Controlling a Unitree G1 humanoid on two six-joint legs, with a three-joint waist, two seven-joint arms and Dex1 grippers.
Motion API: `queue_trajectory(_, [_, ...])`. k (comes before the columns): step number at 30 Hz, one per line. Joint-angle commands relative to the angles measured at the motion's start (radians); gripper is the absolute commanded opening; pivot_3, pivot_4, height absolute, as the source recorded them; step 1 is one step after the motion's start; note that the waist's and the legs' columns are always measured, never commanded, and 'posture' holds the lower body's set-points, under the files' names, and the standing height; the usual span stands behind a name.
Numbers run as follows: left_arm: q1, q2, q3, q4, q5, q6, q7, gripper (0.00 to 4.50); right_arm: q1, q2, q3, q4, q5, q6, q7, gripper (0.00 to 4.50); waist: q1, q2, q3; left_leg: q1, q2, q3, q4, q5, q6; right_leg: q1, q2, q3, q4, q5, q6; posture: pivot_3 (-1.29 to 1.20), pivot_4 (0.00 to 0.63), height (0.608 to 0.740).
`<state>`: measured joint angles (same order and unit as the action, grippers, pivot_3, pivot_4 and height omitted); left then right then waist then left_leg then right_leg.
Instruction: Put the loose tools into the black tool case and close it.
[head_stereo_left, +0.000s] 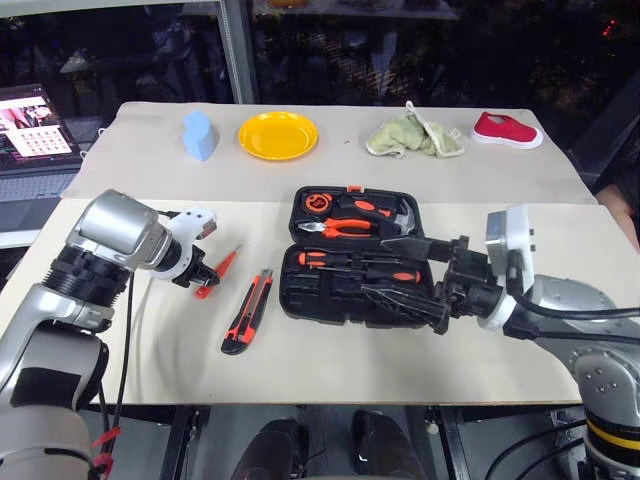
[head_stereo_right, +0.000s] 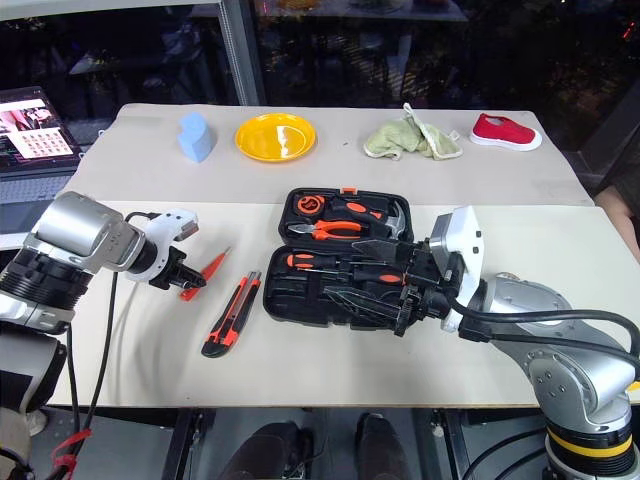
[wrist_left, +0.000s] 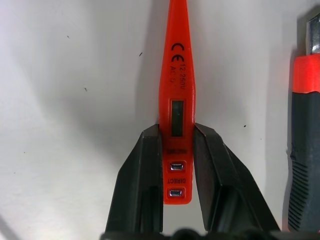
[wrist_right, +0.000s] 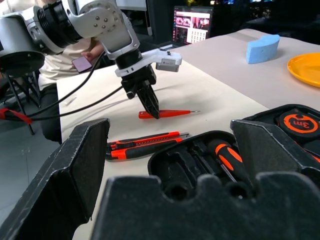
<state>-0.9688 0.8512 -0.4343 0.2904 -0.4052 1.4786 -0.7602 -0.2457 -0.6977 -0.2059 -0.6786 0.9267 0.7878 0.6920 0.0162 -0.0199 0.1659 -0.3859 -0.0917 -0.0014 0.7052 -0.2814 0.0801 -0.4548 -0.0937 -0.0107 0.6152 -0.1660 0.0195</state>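
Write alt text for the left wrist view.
Two black fingers of the left gripper clamp the wide end of an orange tester pen lying on the pale table. An orange-black utility knife lies alongside.

head stereo pair looks down over table (head_stereo_left: 330, 360); wrist views close, low; all share tester pen (wrist_left: 176, 90).

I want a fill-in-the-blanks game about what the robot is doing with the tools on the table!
1. The left hand has its two black fingers around the orange ____.
2. The utility knife lies on the table between that tool and the black tool ____.
3. The lid of the black box is ____.
4. The plate at the far side of the table is ____.

Missing words: tester pen; case; open; yellow
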Motion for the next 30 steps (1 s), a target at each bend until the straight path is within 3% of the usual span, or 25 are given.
queue_trajectory(1, [-0.022,0.016,-0.030,0.053,0.044,-0.104,-0.063,0.41,0.023,-0.026,-0.045,-0.032,0.026,-0.014,-0.009,4.50,0.001,0.000,0.000,0.000,0.000,0.000,0.000,0.000,0.000,0.000,0.000,0.000,0.000,0.000,0.000,0.00,0.150,0.740])
queue_trajectory(8, [-0.099,0.051,-0.073,0.004,0.163,-0.607,-0.372,0.41,0.095,-0.083,-0.089,-0.043,0.035,-0.004,-0.012,4.50,0.005,-0.002,0.001,-0.005,0.000,0.000,0.001,0.001,0.000,-0.003,-0.004,0.001,-0.002,0.001,-0.001,0.00,0.150,0.740])
queue_trajectory(10, [-0.121,0.027,-0.098,-0.023,0.203,-0.794,-0.478,0.41,0.123,-0.100,-0.114,-0.042,0.053,0.021,-0.029,4.50,0.006,-0.002,0.001,-0.006,0.000,-0.001,0.001,0.000,0.001,-0.003,-0.005,0.001,-0.003,0.001,-0.001,0.00,0.150,0.740])
queue_trajectory(14, [-0.172,-0.060,-0.154,-0.016,0.283,-0.949,-0.594,0.41,0.169,-0.129,-0.141,-0.059,0.055,0.027,-0.055,4.50,0.012,-0.002,0.001,-0.007,0.000,0.000,0.001,-0.001,0.004,-0.003,-0.006,0.000,-0.005,0.001,-0.001,0.00,0.150,0.740])
queue_trajectory(21, [-0.232,-0.227,-0.247,-0.013,0.389,-0.846,-0.671,0.41,0.232,-0.111,-0.156,-0.129,0.068,0.018,-0.140,4.50,0.005,-0.003,0.001,-0.012,0.002,0.000,0.009,-0.002,0.008,-0.004,-0.004,0.001,-0.003,0.001,0.000,0.00,0.150,0.740])
queue_trajectory(30, [-0.231,-0.292,-0.286,0.045,0.494,-0.888,-0.715,0.41,0.298,-0.089,-0.165,-0.174,0.086,-0.002,-0.221,4.50,-0.002,-0.003,0.001,-0.012,0.002,0.000,0.012,-0.004,0.011,-0.003,0.001,0.000,-0.002,0.001,0.002,0.00,0.150,0.740])
